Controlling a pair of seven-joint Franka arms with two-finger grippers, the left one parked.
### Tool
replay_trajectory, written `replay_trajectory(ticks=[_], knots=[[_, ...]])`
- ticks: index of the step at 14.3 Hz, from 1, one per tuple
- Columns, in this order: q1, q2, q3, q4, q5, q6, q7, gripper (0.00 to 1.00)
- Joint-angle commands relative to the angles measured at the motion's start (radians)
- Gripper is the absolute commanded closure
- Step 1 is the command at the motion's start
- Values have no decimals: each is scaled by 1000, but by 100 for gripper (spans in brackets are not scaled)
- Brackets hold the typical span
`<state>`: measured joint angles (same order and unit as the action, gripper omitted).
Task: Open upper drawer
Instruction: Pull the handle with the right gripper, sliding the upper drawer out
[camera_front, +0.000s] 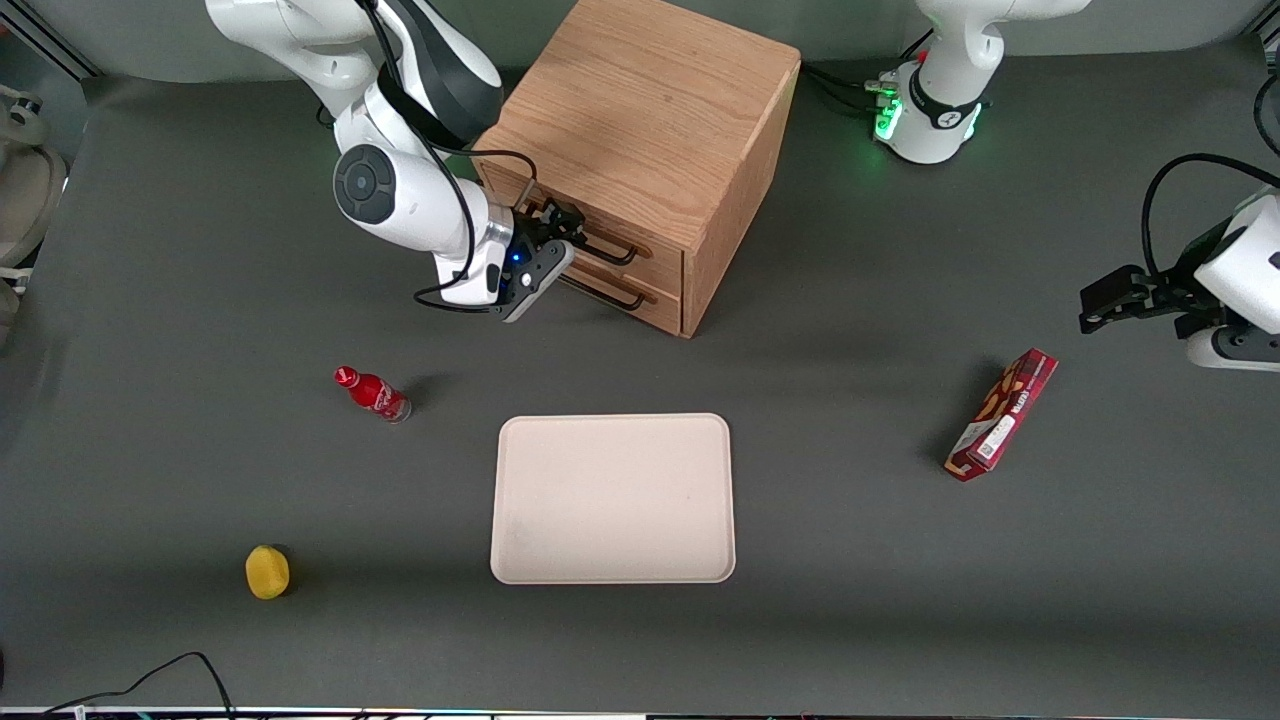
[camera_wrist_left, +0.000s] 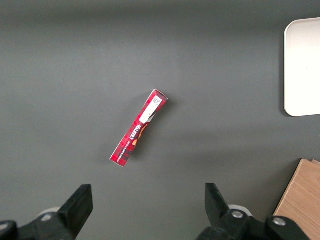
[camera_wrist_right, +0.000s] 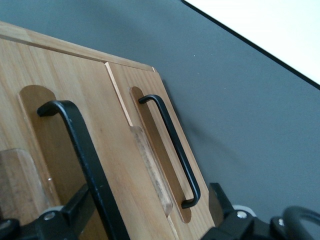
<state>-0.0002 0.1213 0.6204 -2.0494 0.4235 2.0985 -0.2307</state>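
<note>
Because the upper drawer (camera_front: 610, 245) can only be drawn out by its thin black wire handle (camera_front: 608, 250), the gripper (camera_front: 556, 243) is presented directly in front of the wooden cabinet (camera_front: 640, 130), level with that handle. In the right wrist view the upper handle (camera_wrist_right: 82, 155) is seen passing between the two fingers (camera_wrist_right: 67, 217), which stand apart on either side of it, not yet clenched. The upper drawer appears fully closed, its front flush with the cabinet face, so the task is judged to be at the grasping stage. The lower drawer handle (camera_wrist_right: 170, 147) lies just beside it and is to be left untouched. A beige tray (camera_front: 613, 498), a red bottle (camera_front: 372, 393), a yellow fruit (camera_front: 267, 571) and a red snack box (camera_front: 1002, 414) are set nearer the front camera, well apart from the drawer's path.
</note>
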Motion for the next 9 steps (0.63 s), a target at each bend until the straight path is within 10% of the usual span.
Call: replay_trajectory(ticks=[1, 9], knots=[[-14, 3, -8, 26, -37, -3, -1, 0], [-17, 61, -56, 98, -121, -11, -15, 0]])
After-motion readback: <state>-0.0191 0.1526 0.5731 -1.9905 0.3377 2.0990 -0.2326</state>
